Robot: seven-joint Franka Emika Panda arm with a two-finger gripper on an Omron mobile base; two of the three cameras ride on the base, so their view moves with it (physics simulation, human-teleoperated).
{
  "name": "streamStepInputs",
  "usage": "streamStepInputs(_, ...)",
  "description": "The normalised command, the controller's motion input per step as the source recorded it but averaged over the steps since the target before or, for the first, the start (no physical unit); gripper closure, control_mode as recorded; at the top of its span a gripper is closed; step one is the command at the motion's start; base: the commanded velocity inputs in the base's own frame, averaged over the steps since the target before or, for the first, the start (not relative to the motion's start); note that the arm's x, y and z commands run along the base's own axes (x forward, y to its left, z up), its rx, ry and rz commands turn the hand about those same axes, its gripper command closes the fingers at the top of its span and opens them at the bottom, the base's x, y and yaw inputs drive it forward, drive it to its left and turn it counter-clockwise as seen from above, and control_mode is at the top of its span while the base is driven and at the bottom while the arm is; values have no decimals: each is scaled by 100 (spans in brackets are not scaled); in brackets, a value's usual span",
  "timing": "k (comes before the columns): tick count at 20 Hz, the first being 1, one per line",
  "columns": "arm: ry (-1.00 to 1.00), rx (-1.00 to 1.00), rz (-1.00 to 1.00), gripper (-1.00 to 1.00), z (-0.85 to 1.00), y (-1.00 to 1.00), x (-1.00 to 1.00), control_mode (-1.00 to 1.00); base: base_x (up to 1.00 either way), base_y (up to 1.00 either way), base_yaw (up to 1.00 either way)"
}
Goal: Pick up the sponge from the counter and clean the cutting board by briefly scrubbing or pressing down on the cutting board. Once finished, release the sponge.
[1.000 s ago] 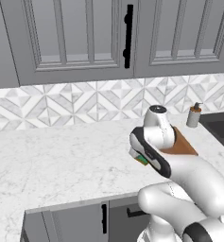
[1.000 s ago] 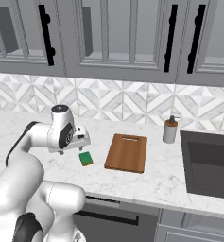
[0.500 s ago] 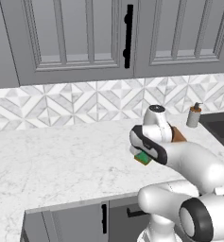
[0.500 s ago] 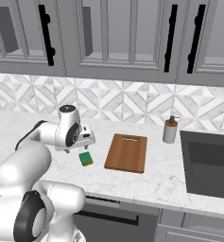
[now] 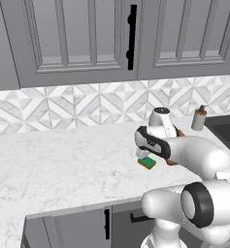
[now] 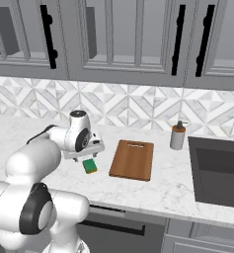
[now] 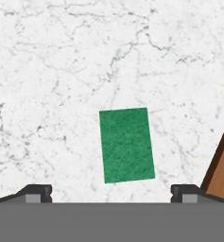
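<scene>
The sponge (image 7: 126, 144) lies green side up on the white marble counter (image 7: 61, 71), a short way left of the cutting board (image 6: 132, 159). My gripper (image 7: 111, 193) hangs straight above the sponge, open wide, with one fingertip on each side of it and nothing between them touching. From the right base view the hand (image 6: 91, 148) sits just over the sponge (image 6: 90, 166). From the left base view the sponge (image 5: 147, 163) peeks out under the gripper (image 5: 143, 154). A brown corner of the cutting board (image 7: 222, 165) shows at the lower right of the hand view.
A soap dispenser (image 6: 177, 136) stands behind the board's right end, beside the dark sink (image 6: 219, 170). The patterned backsplash (image 6: 138, 106) and grey upper cabinets close the back. The counter (image 5: 63, 164) stretches wide to the left of the arm.
The hand has swung in over the sponge. The jaws have stayed wide open. Sponge and board have not moved.
</scene>
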Motion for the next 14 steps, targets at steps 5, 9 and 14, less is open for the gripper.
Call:
streamStepInputs(5,0,-2,3,-100,-26,0,13,-100,0,0,0)
streamStepInputs(9,0,-1,4,-100,-24,0,6,-100,0,0,0)
streamStepInputs(14,0,0,4,-100,-15,0,0,-100,0,0,0)
